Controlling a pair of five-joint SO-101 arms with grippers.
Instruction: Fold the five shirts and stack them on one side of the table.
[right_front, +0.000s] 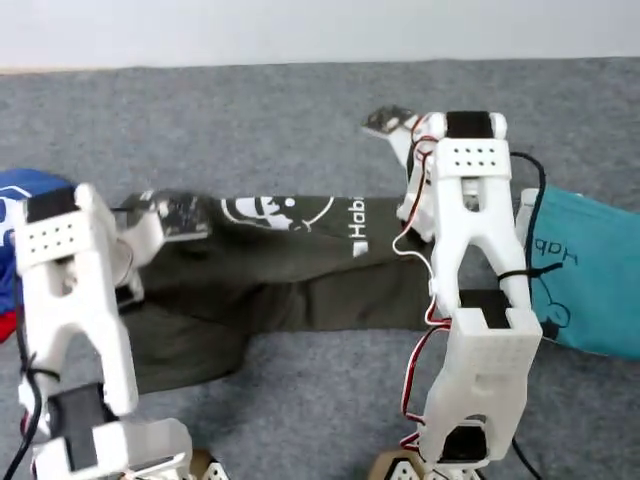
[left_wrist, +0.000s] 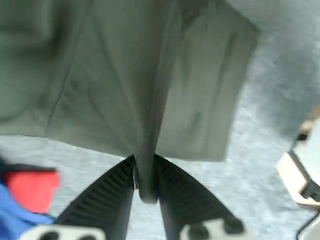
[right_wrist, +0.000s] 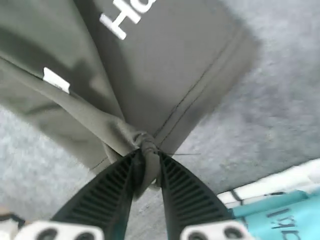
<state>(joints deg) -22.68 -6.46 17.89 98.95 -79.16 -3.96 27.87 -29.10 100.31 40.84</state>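
Observation:
An olive-green shirt (right_front: 280, 270) with white print lies stretched across the grey table between the two arms. My left gripper (left_wrist: 145, 187) is shut on a pinched fold at the shirt's edge (left_wrist: 150, 100); in the high view it sits at the shirt's left end (right_front: 150, 225). My right gripper (right_wrist: 147, 160) is shut on a bunched fold of the same shirt (right_wrist: 165, 75), near its right end below the white lettering (right_front: 420, 215). A teal shirt (right_front: 585, 285) lies at the table's right edge. A blue and red shirt pile (right_front: 15, 260) sits at the far left.
The grey felt table (right_front: 250, 120) stretches open behind the shirt. The teal shirt's corner (right_wrist: 280, 212) lies close to my right gripper. Red and blue cloth (left_wrist: 27, 192) lies beside my left gripper. The arm bases (right_front: 300, 465) stand at the front edge.

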